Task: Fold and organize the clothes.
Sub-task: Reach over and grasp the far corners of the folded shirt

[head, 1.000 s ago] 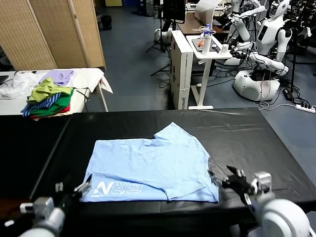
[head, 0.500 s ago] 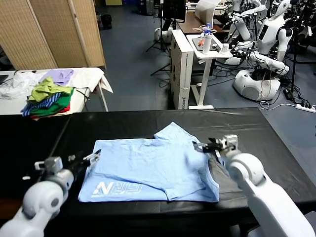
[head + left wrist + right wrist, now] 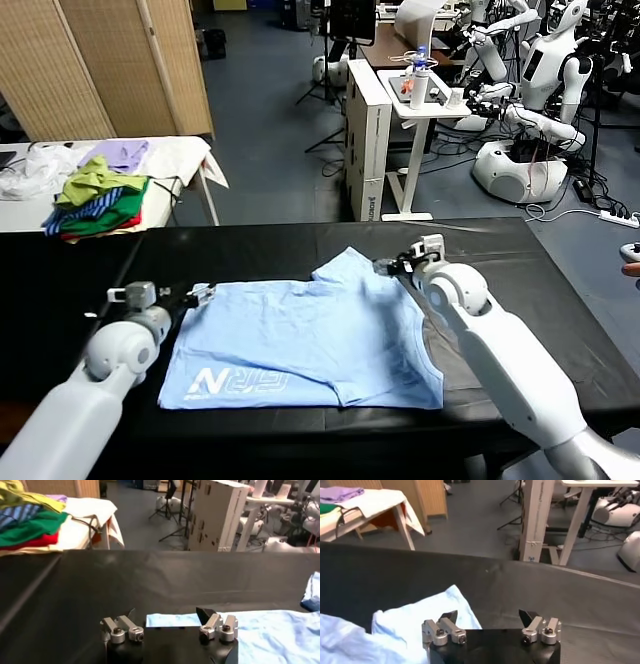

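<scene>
T-shirt (image 3: 310,335): light blue, short-sleeved, lying mostly flat on the black table (image 3: 520,265), near its front edge. White block lettering (image 3: 245,382) shows at the front left corner of the cloth. One sleeve (image 3: 355,268) points toward the far side of the table; a fold runs across the right front part. In the left wrist view the shirt's edge (image 3: 280,630) lies just beyond the fingers; in the right wrist view the sleeve (image 3: 420,620) lies below and to one side of the fingers.

Left gripper (image 3: 200,295): at the shirt's far left corner, low over the table, fingers (image 3: 206,615) spread apart, nothing between them. Whether the tips touch the cloth cannot be told.

Right gripper (image 3: 392,266): at the far right of the shirt, beside the sleeve, fingers (image 3: 449,616) spread apart, holding nothing.

Side table (image 3: 190,155): white-covered, beyond the black table on the left, bearing a pile of garments (image 3: 98,200) in green, red, stripes and lilac.

Background: folding screen (image 3: 100,60), white cabinet (image 3: 368,140), small white stand (image 3: 425,110) with a bottle (image 3: 420,75), white robots (image 3: 530,100) on the floor at the far right
</scene>
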`<state>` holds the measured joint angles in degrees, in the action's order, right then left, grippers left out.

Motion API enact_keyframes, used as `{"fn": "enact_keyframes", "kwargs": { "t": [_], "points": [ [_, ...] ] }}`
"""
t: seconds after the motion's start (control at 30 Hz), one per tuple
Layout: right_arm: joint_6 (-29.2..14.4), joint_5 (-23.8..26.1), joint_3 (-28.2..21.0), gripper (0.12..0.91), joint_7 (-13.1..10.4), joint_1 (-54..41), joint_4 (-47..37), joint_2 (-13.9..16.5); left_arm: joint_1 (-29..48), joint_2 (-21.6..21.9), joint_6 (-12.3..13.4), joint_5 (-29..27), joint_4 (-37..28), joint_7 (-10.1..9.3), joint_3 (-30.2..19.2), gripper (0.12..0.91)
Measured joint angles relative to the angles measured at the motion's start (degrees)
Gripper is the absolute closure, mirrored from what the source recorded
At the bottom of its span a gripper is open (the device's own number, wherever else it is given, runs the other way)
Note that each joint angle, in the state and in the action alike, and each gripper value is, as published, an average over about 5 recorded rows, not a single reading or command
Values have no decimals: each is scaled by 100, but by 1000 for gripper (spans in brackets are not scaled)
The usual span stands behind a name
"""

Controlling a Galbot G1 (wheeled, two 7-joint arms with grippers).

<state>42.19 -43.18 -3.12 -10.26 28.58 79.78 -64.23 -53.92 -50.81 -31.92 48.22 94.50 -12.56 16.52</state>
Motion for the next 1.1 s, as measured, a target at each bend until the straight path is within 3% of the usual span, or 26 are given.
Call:
{"fn": "enact_keyframes", "kwargs": {
  "t": [0.17, 0.47, 0.7, 0.83, 0.97, 1.1],
  "points": [
    [0, 69, -57, 128, 70, -14, -141, -43, 57, -22, 14, 14, -130, -16, -27, 123],
    [-4, 212, -129, 244, 220, -53, -293, -95, 98, -97, -82, 354, -249, -25, 17, 143],
    [-8, 293, -221, 320, 303, -149, -440, -179, 51, -94, -102, 367, -251, -25, 40, 365],
    [-10, 318, -252, 467, 346, -192, -523, -231, 29, -93, -98, 354, -241, -21, 42, 513],
    [-12, 380, -259, 700, 393, -195, -564, -258, 22, -94, -99, 346, -230, -7, 41, 612],
    [-12, 452, -234, 837, 425, -157, -557, -262, 40, -93, -83, 320, -251, 5, 39, 682]
  ]
}}
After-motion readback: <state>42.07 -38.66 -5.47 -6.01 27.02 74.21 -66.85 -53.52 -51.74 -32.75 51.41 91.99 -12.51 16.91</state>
